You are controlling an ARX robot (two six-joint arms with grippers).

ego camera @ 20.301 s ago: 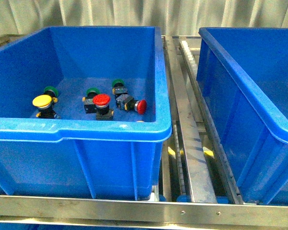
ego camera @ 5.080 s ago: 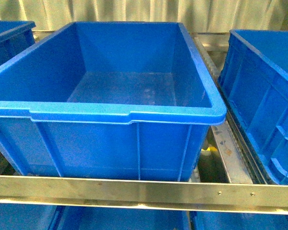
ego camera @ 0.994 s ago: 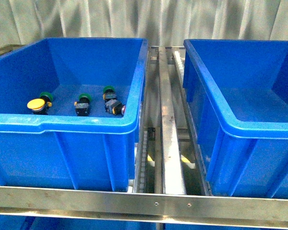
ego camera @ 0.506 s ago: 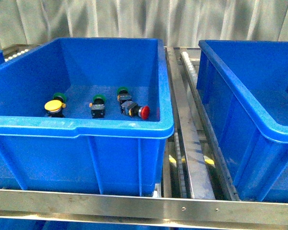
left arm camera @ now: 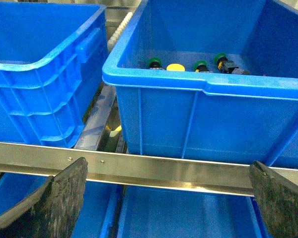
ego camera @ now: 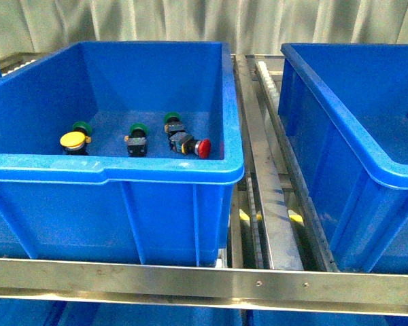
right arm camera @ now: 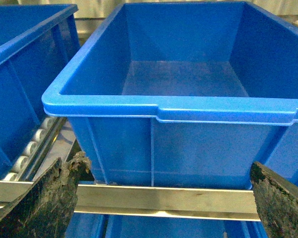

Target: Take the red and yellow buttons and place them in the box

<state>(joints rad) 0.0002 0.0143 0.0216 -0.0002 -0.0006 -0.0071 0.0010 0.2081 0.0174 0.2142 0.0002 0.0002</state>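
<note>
We found the yellow button [ego camera: 73, 140] and one red button [ego camera: 202, 148] in the left bin [ego camera: 122, 170], bodies partly hidden behind its rim. The left gripper [left arm camera: 169, 198] and right gripper [right arm camera: 164, 203] showed only fingertips, spread wide.

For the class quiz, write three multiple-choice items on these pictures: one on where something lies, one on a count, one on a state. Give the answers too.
1. Where is the red button?
A. In the left bin, near its right wall
B. In the right bin
C. On the metal rail

2. How many green buttons are in that bin?
A. One
B. Three
C. Five

3. How does the red button rest?
A. Upright, cap up
B. On its side
C. Held in a gripper

Answers: 1 A, it lies on the bin floor by the right wall. 2 B, three green caps show. 3 B, its cap faces sideways toward the wall.
</note>
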